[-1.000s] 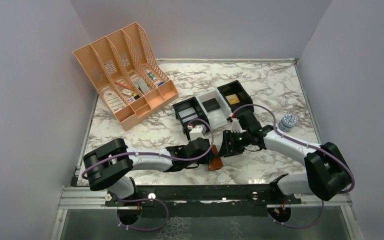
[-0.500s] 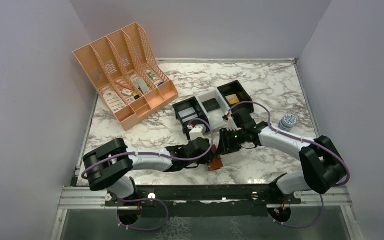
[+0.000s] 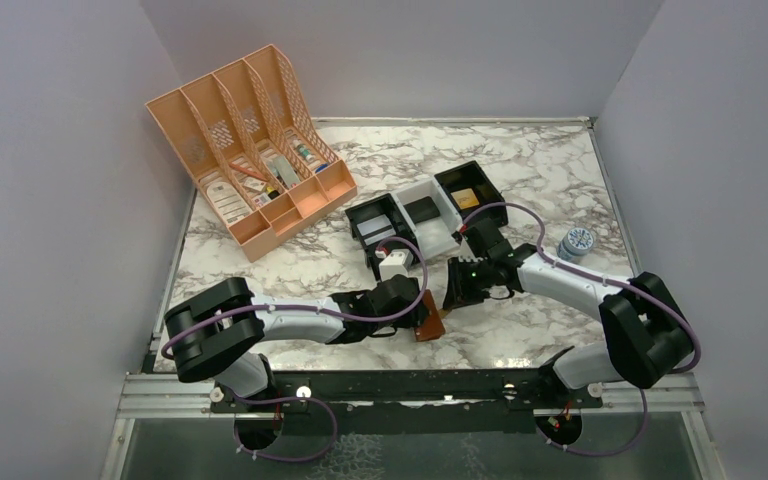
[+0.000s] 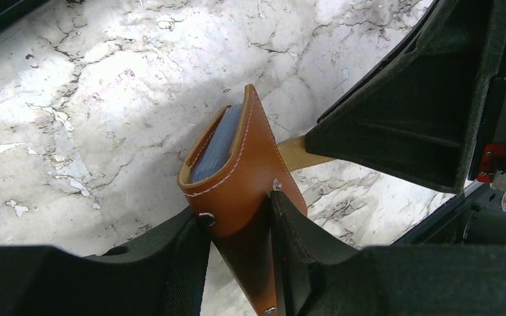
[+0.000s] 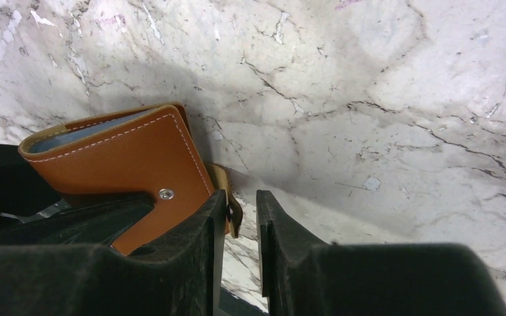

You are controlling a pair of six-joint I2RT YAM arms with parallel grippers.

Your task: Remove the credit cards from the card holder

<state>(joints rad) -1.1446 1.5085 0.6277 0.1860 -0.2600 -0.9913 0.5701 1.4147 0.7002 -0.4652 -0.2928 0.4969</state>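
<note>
Cards (image 4: 216, 143) mostly hidden inside card holder (image 4: 247, 172); left gripper (image 4: 237, 224) pinches it; right gripper (image 5: 240, 203) at tab (image 5: 233, 209), grip unclear.

Work surface: a white marble-patterned table (image 3: 520, 150) with grey veining, enclosed at 9, 12 and 3 o'clock by plain pale walls (image 3: 410, 50). A metal rail (image 3: 410, 385) runs along the 6 o'clock edge.

At 10 o'clock stands a peach plastic file rack (image 3: 245, 150) with four slanted lattice-sided slots, set askew to the table edges. Small mixed items lie in its low front ends, too small to identify.

Near centre, slightly towards 1 o'clock, is a row of three joined trays (image 3: 440, 235), black, white, black. The end compartment towards 1 o'clock holds a tan item (image 3: 465, 199).

At 3 o'clock, well apart from the trays, a small round blue-and-white tub (image 3: 577, 243) stands upright.
</note>
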